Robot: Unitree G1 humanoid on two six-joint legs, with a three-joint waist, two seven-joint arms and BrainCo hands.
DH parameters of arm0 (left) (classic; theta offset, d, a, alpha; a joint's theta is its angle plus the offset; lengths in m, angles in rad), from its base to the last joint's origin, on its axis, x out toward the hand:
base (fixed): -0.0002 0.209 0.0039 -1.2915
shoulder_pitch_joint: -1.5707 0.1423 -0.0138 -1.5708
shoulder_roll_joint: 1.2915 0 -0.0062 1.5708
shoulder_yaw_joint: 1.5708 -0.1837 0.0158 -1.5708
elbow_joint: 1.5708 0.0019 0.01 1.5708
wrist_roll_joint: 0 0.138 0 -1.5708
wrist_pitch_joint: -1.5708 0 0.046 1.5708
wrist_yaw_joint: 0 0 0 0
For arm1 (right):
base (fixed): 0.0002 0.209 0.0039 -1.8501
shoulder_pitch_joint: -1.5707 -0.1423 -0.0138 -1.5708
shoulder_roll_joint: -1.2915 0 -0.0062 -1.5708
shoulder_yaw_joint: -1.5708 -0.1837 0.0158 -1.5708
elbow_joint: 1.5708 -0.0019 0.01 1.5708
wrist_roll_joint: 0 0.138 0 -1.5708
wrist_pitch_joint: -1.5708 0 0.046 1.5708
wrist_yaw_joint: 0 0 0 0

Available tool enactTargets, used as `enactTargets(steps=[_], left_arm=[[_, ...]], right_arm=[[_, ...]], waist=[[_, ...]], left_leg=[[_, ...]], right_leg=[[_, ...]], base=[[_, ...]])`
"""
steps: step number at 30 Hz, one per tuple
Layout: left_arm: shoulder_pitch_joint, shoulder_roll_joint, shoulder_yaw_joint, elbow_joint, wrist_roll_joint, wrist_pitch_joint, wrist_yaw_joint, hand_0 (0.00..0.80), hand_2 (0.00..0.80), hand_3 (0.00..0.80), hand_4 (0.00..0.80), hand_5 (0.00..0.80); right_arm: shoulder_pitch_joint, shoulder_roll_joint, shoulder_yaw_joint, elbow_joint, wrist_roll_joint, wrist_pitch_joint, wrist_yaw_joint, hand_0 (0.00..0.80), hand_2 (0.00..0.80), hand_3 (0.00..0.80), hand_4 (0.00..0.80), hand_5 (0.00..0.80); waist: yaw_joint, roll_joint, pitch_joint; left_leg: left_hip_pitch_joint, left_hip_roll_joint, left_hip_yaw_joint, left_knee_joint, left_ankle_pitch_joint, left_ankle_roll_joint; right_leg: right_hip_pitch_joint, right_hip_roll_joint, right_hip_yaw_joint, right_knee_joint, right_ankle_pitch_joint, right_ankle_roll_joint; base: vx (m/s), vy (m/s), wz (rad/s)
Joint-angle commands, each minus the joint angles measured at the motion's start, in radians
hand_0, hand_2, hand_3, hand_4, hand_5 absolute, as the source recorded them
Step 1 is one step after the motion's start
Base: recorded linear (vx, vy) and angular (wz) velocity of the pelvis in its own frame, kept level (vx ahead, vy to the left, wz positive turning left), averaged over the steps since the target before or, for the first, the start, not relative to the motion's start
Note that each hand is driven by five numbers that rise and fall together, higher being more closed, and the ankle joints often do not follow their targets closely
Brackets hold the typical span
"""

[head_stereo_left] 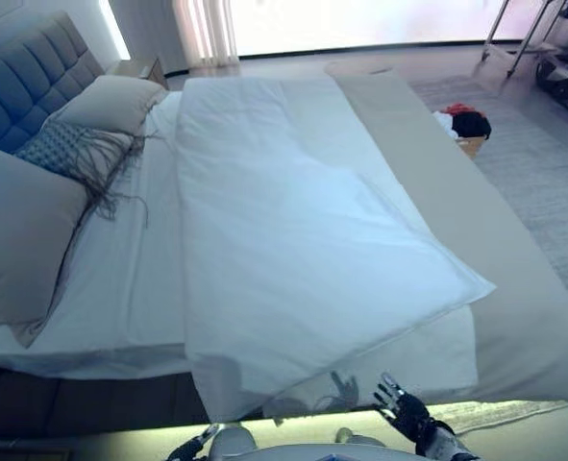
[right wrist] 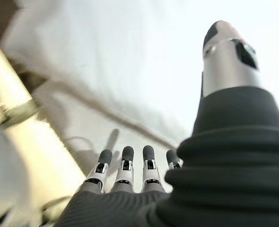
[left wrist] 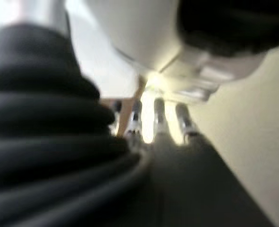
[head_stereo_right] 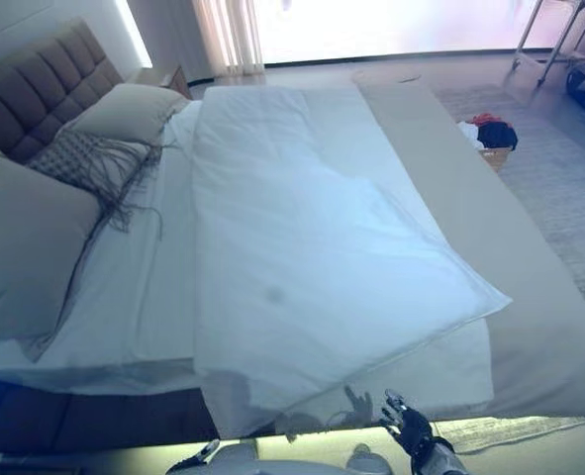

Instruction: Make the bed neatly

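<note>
A tufted grey upholstered headboard (head_stereo_left: 29, 82) stands against the pale wall on the left, bright daylight pours through the wide window (head_stereo_left: 360, 21) with pale curtains (head_stereo_left: 205, 31) at the far end, and a grey textured carpet (head_stereo_left: 543, 182) covers the floor on the right, carrying a small box of dark and red clothes (head_stereo_left: 468, 125).

We see a smooth, matt white cloth duvet (head_stereo_left: 303, 240) and soft beige cloth pillows (head_stereo_left: 24, 230). At ten o'clock, the headboard (head_stereo_left: 34, 72) looks padded, tufted fabric; the fringed cushion (head_stereo_left: 72, 149) is textured.

Silver dark-tipped fingers (right wrist: 125, 166) on each robot hand (right wrist: 130, 198); dark ribbed wrist covers.
</note>
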Motion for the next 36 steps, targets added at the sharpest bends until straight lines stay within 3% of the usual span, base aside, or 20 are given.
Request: enactTargets(steps=[1,7,14,18,23,31,36], left_arm=[[-0.037,0.043,-0.006,0.006,0.028,0.011,0.007,0.000,0.000,0.000,0.000,0.000],[-0.039,0.051,-0.031,-0.007,0.008,0.016,-0.003,0.000,0.000,0.000,0.000,0.000],[-0.029,0.052,-0.050,-0.018,0.027,-0.006,-0.022,0.000,0.000,0.000,0.000,0.000],[-0.097,0.071,-0.087,-0.038,-0.018,-0.013,-0.042,0.000,0.000,0.000,0.000,0.000],[-0.216,0.101,-0.122,-0.070,-0.119,-0.007,-0.056,0.000,0.000,0.000,0.000,0.000],[-0.308,0.096,-0.146,-0.130,-0.258,-0.057,-0.090,0.000,0.000,0.000,0.000,0.000],[-0.345,0.091,-0.155,-0.277,-0.411,-0.101,-0.104,0.000,0.000,0.000,0.000,0.000]], right_arm=[[-0.097,0.011,-0.048,-0.016,0.111,-0.063,-0.005,0.000,0.000,0.000,0.000,0.000],[-0.137,0.002,-0.070,-0.028,0.135,-0.101,-0.107,0.000,0.000,0.000,0.000,0.000],[-0.176,-0.033,-0.067,-0.005,0.035,-0.043,-0.273,0.000,0.000,0.000,0.000,0.000],[-0.259,-0.089,-0.059,0.022,0.050,-0.004,-0.374,0.000,0.000,0.000,0.000,0.000],[-0.398,-0.138,-0.032,0.023,0.104,0.024,-0.438,0.000,0.000,0.000,0.000,0.000],[-0.446,-0.173,-0.025,0.035,0.154,0.030,-0.421,0.000,0.000,0.000,0.000,0.000],[-0.509,-0.232,-0.020,0.010,0.103,-0.013,-0.340,0.000,0.000,0.000,0.000,0.000]], waist=[[0.024,-0.007,0.028],[0.050,-0.009,0.034],[0.092,-0.011,0.054],[0.110,0.001,0.113],[0.103,0.018,0.209],[0.078,0.035,0.299],[0.064,0.042,0.355]], left_leg=[[0.025,0.028,-0.011,0.033,-0.003,-0.008],[-0.022,0.029,-0.032,0.082,-0.018,-0.006],[-0.085,0.036,-0.061,0.118,-0.010,-0.021],[-0.185,0.033,-0.086,0.142,0.005,-0.028],[-0.318,0.036,-0.105,0.180,0.024,-0.036],[-0.422,0.018,-0.110,0.186,0.036,-0.027],[-0.502,0.013,-0.105,0.249,0.018,-0.021]], right_leg=[[-0.035,-0.071,-0.011,0.075,0.016,0.029],[-0.036,-0.080,-0.002,0.079,0.007,0.035],[-0.028,-0.086,-0.019,0.065,0.006,0.041],[-0.084,-0.092,-0.024,0.058,0.022,0.046],[-0.203,-0.094,-0.015,0.079,0.038,0.038],[-0.352,-0.090,0.016,0.117,0.053,0.031],[-0.456,-0.100,0.034,0.170,0.057,0.031]], base=[[0.113,0.035,0.16],[0.066,-0.003,0.21],[0.044,-0.033,0.05],[-0.165,-0.062,0.10],[-0.265,-0.050,0.03],[-0.135,-0.005,-0.04],[-0.093,0.029,-0.13]])
